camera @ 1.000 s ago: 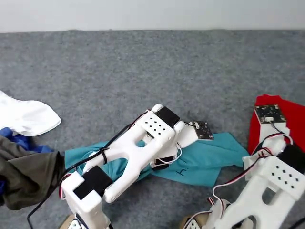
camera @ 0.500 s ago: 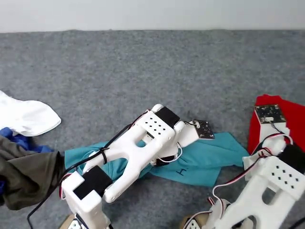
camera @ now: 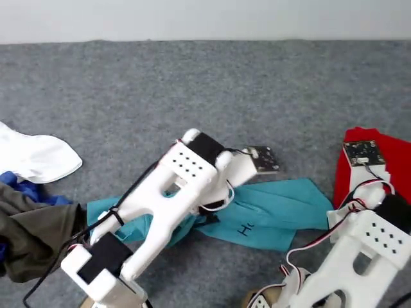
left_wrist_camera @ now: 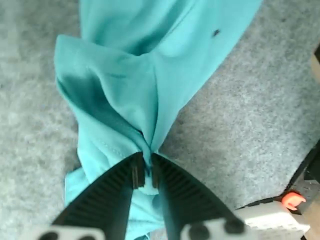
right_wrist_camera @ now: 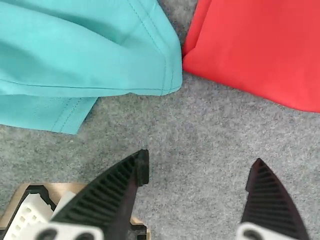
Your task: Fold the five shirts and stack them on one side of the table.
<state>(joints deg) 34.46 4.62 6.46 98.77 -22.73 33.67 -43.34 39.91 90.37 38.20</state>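
- The teal shirt (camera: 282, 208) lies long and bunched across the lower middle of the high view, on the gray table (camera: 192, 90).
- The left gripper (left_wrist_camera: 145, 172) has its jaws closed on a fold of the teal shirt. The cloth is pinched into a ridge between the black tips.
- The left arm (camera: 160, 205) slants over the teal shirt, from the bottom left up to the middle of the frame.
- The right gripper (right_wrist_camera: 200, 170) has its jaws wide apart and holds nothing. Gray table is under it, near a corner of the teal shirt.
- The right arm (camera: 359, 256) is in the lower right corner.
- The red shirt (camera: 401, 160) lies at the right edge, just beside the end of the teal shirt.
- At the left edge is a heap. The white shirt (camera: 32, 157) is highest in the frame, the blue shirt (camera: 26, 189) peeks out below it, and the dark brown shirt (camera: 35, 234) is lowest, right beside the teal shirt's other end.
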